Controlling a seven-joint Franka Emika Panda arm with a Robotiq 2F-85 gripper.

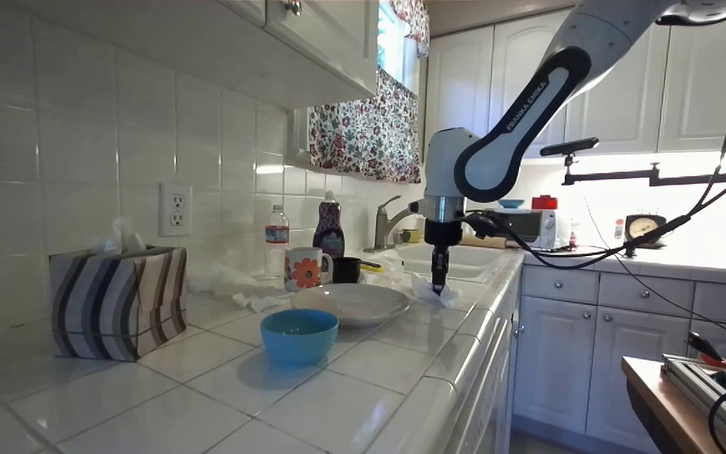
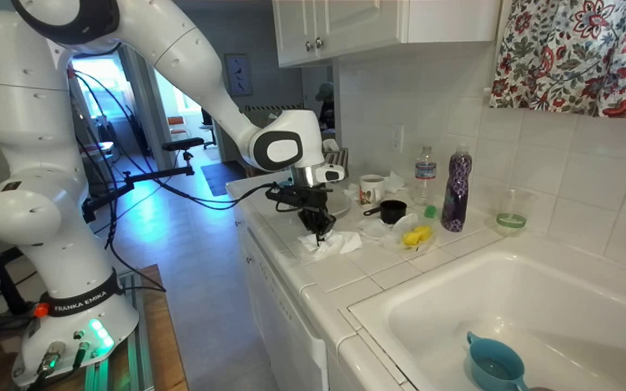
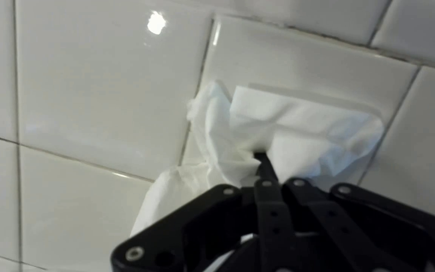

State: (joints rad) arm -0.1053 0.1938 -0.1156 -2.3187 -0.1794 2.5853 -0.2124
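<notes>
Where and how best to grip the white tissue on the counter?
Likely the bunched middle of the white tissue, coming from straight above: folds gather there, while the outer parts spread low over the counter. The pincer points down, shut on that spot.

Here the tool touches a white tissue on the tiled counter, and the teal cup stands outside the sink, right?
Not quite: the teal cup is inside the sink, as an exterior view shows. The tool does touch a white tissue on the tiled counter.
</notes>
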